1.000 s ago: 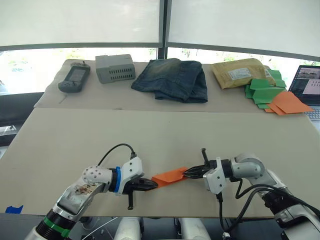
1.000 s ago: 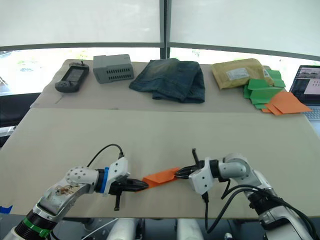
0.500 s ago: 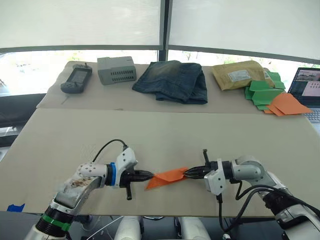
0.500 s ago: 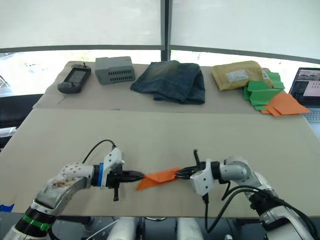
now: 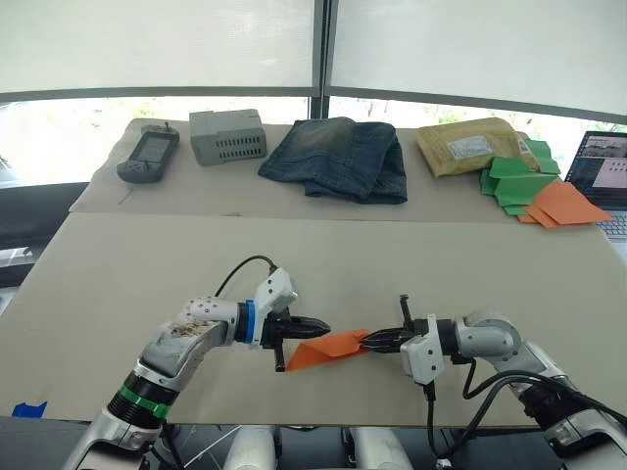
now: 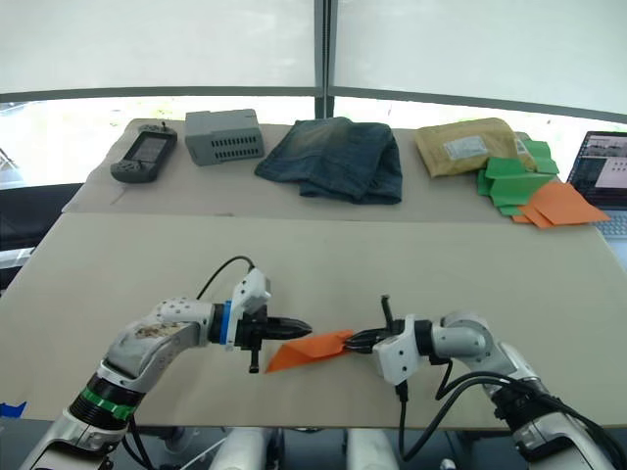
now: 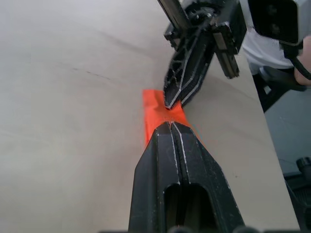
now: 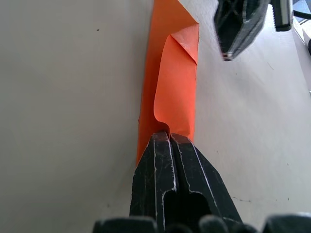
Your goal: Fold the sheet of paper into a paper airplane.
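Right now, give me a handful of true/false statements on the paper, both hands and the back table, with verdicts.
1. The right hand is shut on the bright orange paper. True.
2. The left hand grips the paper's far end. False: it is shut with its tips just above the paper, holding nothing.
3. The paper lies fully unfolded. False: it is a slim folded strip with a layered flap.
4. Folded jeans lie on the back table. True.
5. The green paper shapes sit beside the grey box. False: they lie far right, by the laptop.

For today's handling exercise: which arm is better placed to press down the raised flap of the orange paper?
Probably left: the left pincer hangs shut over the orange paper, whereas the right pincer clamps its end.
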Tool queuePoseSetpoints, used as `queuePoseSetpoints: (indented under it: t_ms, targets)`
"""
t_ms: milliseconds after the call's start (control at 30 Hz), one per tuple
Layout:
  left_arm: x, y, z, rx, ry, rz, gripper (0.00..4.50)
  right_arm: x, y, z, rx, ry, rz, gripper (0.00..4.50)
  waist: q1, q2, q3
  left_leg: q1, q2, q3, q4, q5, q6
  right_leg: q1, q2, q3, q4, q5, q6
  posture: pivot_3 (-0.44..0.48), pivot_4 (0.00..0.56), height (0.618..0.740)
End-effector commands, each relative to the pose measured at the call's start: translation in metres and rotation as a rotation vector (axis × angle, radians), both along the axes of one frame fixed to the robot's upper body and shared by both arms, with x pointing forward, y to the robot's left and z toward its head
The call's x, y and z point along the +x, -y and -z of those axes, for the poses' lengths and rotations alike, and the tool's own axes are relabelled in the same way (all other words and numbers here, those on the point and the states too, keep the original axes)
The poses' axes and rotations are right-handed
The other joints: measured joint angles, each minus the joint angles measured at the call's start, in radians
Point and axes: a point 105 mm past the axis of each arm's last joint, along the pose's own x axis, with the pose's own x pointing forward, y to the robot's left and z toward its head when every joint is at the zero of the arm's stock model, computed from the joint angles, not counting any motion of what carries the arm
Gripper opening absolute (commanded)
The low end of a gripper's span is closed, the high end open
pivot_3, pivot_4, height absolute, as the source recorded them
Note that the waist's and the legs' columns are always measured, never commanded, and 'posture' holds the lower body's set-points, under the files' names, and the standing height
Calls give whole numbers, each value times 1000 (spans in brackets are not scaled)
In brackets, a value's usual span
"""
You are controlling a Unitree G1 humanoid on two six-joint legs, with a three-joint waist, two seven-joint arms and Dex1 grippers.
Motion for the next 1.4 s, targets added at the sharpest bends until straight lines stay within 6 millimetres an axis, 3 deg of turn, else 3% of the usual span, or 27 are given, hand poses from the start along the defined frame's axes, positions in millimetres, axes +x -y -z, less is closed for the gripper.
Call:
queuePoseSetpoints:
  t_ms: [33, 333, 533, 600, 833, 933, 1000, 1100, 1233, 1400]
  targets:
    - [-2, -2, 16, 71, 14, 26, 0, -7, 13, 21, -95, -72, 33, 33, 1, 0, 0, 0, 0, 0, 0, 0, 0, 0, 0, 0, 0, 0, 0, 0, 150, 722]
    - [-2, 0, 35, 130, -13, 46, 0, -10, 13, 17, -83, -75, 50, 33, 8, 0, 0, 0, 0, -1, 0, 0, 0, 1, -1, 0, -1, 0, 0, 0, 150, 722]
    - [-4, -1, 36, 121, -20, 47, 0, -7, 23, 2, -79, -42, 95, 1912, 13, 0, -1, 0, 0, -2, 0, 0, 0, 1, -1, 0, -2, 0, 0, 0, 150, 722]
    - [-5, -2, 36, 115, -23, 43, 0, 0, 29, -14, 32, -113, 220, 2551, 15, 0, -1, 0, 0, -2, 0, 0, 0, 1, -1, 0, -2, 0, 0, 0, 150, 722]
    - [-7, -3, 36, 102, -24, 36, 0, 7, 33, -51, 360, -327, 464, 2551, 15, 1, -1, -2, 1, -3, 0, -1, 0, -1, -1, 0, -2, 0, 0, 0, 150, 722]
    - [-7, -2, 36, 99, -23, 38, 0, 1, 18, -57, 481, -452, 492, 1868, 16, 1, -1, -2, 1, -4, 0, -1, 0, -1, 0, 0, -2, 0, 0, 0, 150, 722]
    - [-7, -2, 36, 98, -18, 41, 0, -2, 6, -57, 523, -513, 499, 1149, 16, 1, -1, -2, 1, -5, 0, -1, 0, -1, 0, -1, -2, 0, 0, 0, 150, 722]
    - [-7, -2, 35, 99, -11, 44, 0, -1, -8, -46, 516, -576, 561, 82, 17, 2, -1, -3, 1, -4, -1, -1, 0, -2, 0, -1, -2, -1, 0, 0, 150, 722]
    - [-8, -1, 35, 98, -10, 45, 0, -5, -28, -21, 496, -679, 634, 36, 17, 2, -1, -5, 1, -4, -1, -1, -1, -4, 0, -1, -4, -1, 0, 0, 150, 722]
    - [-7, -3, 34, 103, -5, 52, 0, -7, -38, -10, 503, -778, 670, 36, 17, 2, -1, -12, 1, -4, -1, -1, -1, -10, 0, -1, -3, 0, 0, 0, 150, 722]
